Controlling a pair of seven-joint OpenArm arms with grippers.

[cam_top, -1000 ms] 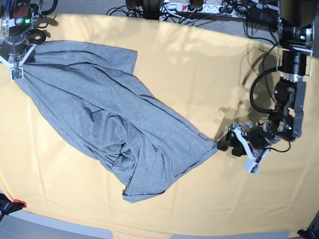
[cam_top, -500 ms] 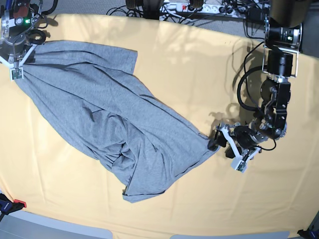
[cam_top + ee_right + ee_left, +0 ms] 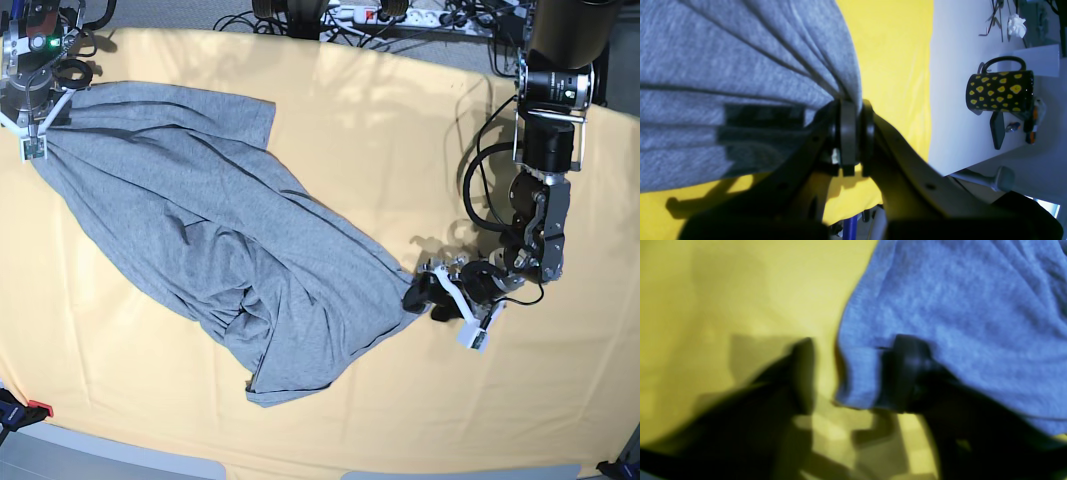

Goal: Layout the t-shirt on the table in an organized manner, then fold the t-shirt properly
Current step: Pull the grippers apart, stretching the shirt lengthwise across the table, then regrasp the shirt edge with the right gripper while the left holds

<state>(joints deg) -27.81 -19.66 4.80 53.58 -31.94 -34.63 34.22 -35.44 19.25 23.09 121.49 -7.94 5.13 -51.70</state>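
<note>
The grey t-shirt (image 3: 230, 240) lies bunched in a diagonal band across the yellow table (image 3: 400, 130), from far left to near centre. At its far-left end my right gripper (image 3: 38, 128) is shut on a gathered corner; the right wrist view shows the pads (image 3: 847, 133) pressed together with t-shirt (image 3: 723, 50) folds fanning out of them. My left gripper (image 3: 425, 296) sits low at the shirt's near-right corner. In the blurred left wrist view, the left gripper (image 3: 855, 345) stands open, one finger on the bare table (image 3: 740, 290), the other over the t-shirt (image 3: 957, 306), the hem between them.
A power strip and tangled cables (image 3: 380, 15) run along the table's far edge. Beyond the table's side, a black mug with yellow spots (image 3: 1000, 91) stands on a white surface. A red clamp (image 3: 35, 408) sits at the near-left corner.
My left arm has slid left to the shirt's near-right corner, and its jaws now straddle the hem with about the same gap. The right gripper and its held corner have stayed put.
</note>
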